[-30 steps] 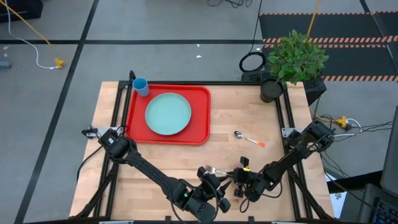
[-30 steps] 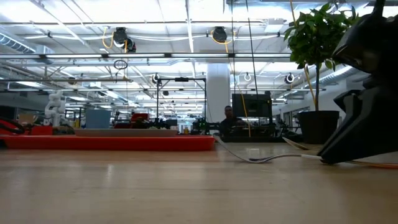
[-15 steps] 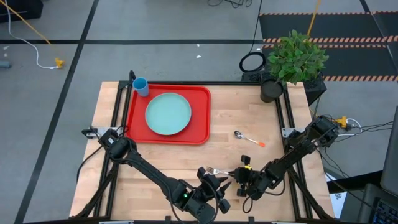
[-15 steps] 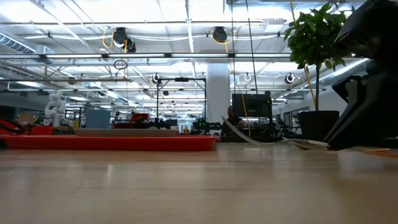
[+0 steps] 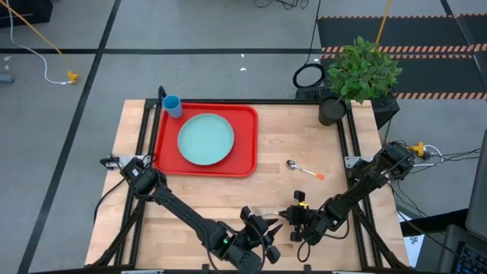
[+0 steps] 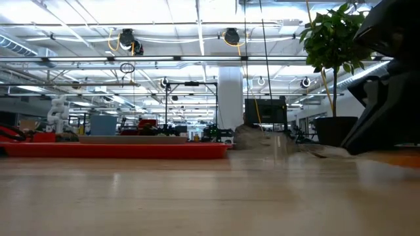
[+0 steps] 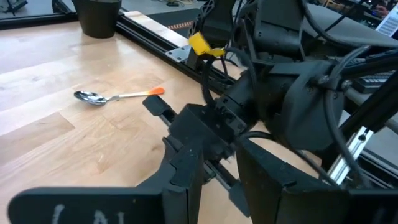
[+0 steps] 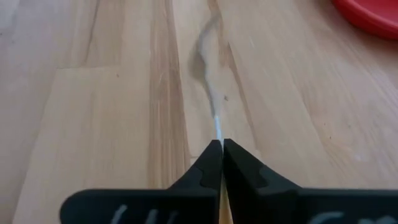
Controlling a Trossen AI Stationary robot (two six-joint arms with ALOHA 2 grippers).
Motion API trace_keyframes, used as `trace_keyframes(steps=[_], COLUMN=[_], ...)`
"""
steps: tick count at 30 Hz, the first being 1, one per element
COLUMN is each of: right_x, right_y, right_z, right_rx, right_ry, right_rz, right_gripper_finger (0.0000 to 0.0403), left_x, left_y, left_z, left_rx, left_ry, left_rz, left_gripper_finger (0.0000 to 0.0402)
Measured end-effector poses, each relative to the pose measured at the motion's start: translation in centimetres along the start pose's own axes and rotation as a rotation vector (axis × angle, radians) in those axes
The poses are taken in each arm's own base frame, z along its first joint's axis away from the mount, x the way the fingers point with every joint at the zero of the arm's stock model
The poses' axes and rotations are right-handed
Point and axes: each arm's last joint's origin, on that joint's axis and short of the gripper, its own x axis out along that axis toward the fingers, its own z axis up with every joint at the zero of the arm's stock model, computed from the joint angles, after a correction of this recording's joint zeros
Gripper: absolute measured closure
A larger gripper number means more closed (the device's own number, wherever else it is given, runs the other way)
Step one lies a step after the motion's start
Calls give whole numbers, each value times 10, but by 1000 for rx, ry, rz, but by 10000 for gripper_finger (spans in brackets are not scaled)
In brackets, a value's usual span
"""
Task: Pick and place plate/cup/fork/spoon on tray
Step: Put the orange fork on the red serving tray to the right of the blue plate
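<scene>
- The right gripper (image 8: 221, 149) was clamped narrow on the fork (image 8: 210, 93), held above the table (image 5: 228, 194) near its front edge.
- The left gripper (image 5: 262, 226) sat just beside it, fingers parted, holding nothing.
- The plate (image 5: 205, 138) lay on the tray (image 5: 245, 144); the cup (image 5: 173, 105) stood at the tray's far left corner.
- The spoon (image 5: 303, 170) lay on the table, right of the tray.

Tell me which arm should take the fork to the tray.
Right. The right gripper is shut on the fork, while the left gripper sits open beside it, holding nothing.
</scene>
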Motion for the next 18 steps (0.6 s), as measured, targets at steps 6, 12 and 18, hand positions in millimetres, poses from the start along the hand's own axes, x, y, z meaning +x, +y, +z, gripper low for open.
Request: trace_keyframes(steps=[6, 12, 18], right_x=[0, 0, 0], right_y=[0, 1, 2], right_z=[0, 0, -1], right_rx=[-2, -2, -13], right_ry=[-2, 17, 51], right_rz=[2, 26, 75], right_gripper_finger=[400, 401, 401], left_x=[5, 8, 8], left_y=[9, 17, 15], left_z=[-17, -36, -35], left_rx=[-29, -91, -90], left_ry=[17, 16, 2], left_rz=[21, 15, -4], left_gripper_finger=[304, 304, 304])
